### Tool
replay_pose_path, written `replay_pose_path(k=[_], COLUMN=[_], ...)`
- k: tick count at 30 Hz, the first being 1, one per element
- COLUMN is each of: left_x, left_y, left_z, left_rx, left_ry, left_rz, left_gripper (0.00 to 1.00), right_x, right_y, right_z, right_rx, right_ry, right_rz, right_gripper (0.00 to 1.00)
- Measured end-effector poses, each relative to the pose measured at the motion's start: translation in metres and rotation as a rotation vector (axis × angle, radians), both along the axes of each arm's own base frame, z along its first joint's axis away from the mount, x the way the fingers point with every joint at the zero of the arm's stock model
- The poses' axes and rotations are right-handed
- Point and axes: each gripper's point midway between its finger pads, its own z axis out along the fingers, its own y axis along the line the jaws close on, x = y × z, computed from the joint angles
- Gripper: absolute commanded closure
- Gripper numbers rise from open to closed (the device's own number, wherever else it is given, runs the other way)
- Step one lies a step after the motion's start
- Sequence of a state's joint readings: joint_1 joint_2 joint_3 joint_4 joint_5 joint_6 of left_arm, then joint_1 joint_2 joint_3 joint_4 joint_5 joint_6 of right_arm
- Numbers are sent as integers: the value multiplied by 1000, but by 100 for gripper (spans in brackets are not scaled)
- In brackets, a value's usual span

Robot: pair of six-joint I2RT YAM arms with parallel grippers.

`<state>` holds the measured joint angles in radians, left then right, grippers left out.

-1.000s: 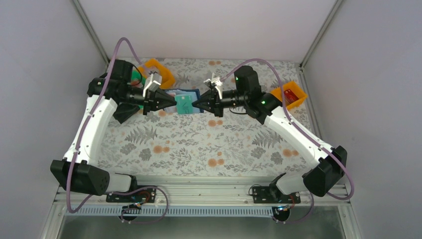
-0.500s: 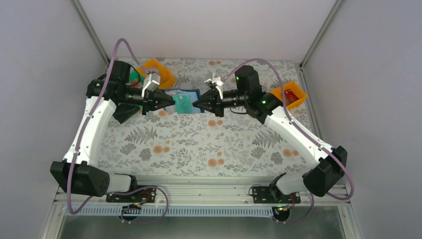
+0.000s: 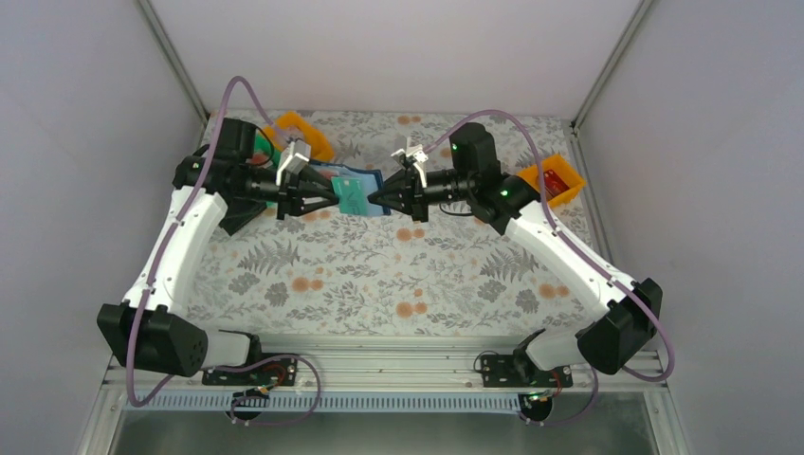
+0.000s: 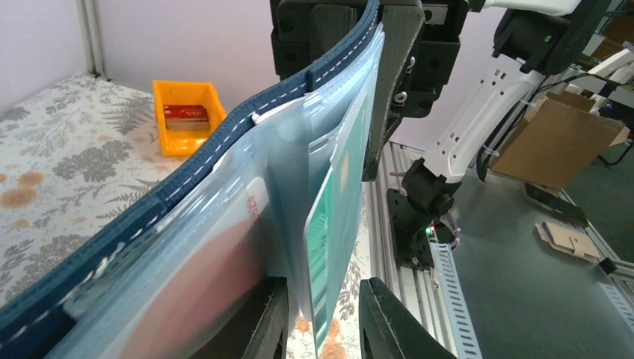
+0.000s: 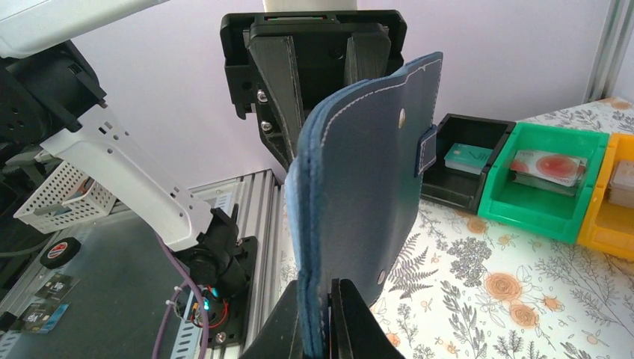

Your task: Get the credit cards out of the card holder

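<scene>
My left claw (image 4: pixel 321 293) is narrowed about the near edge of the green card (image 4: pixel 338 217). I cannot tell from these views whether it clamps the card firmly. My right claw (image 5: pixel 327 303) is closed tight on the edge of the card holder (image 5: pixel 362 187), which is spread open between both claws, above the table (image 3: pixel 398 275).

Step in hand: drawing one card out of the holder. Next move, as I judge it: secure the card, then pull it straight out while the right claw braces the holder.
</scene>
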<state>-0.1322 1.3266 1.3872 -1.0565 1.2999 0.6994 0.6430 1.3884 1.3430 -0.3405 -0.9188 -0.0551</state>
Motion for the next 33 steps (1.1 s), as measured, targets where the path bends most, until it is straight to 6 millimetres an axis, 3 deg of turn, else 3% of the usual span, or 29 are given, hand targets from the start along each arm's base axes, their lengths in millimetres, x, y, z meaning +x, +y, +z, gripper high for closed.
replay_pose_path(k=[4, 6, 7, 12, 17, 21, 25, 29, 33], left_x=[-4, -6, -7, -9, -3, 13, 23, 32, 41], left_y=[-5, -8, -9, -10, -1, 22, 34, 42, 49], left_z=[2, 3, 3, 3, 3, -7, -16, -27, -34], left_rx=[-13, -19, -20, -27, -11, 30, 88, 169, 238], left_ry=[-3, -5, -2, 8, 9, 23, 16, -3, -9], left_rz=[-23, -39, -43, -58, -25, 72, 134, 186, 243], left_gripper=[78, 95, 97, 98, 98, 98, 97, 98, 98], right_x=[-1, -2, -2, -1, 12, 41, 54, 55, 63], right_y=[0, 0, 0, 0, -7, -35, -50, -48, -30], right_z=[0, 0, 1, 0, -3, -24, -48, -71, -112], right_rx=[2, 3, 3, 2, -8, -37, -70, -84, -122], right_ry=[3, 4, 4, 5, 27, 99, 184, 298, 472], right_rz=[5, 8, 10, 7, -55, -180, -255, -264, -264], right_gripper=[96, 96, 96, 96, 96, 96, 96, 96, 96])
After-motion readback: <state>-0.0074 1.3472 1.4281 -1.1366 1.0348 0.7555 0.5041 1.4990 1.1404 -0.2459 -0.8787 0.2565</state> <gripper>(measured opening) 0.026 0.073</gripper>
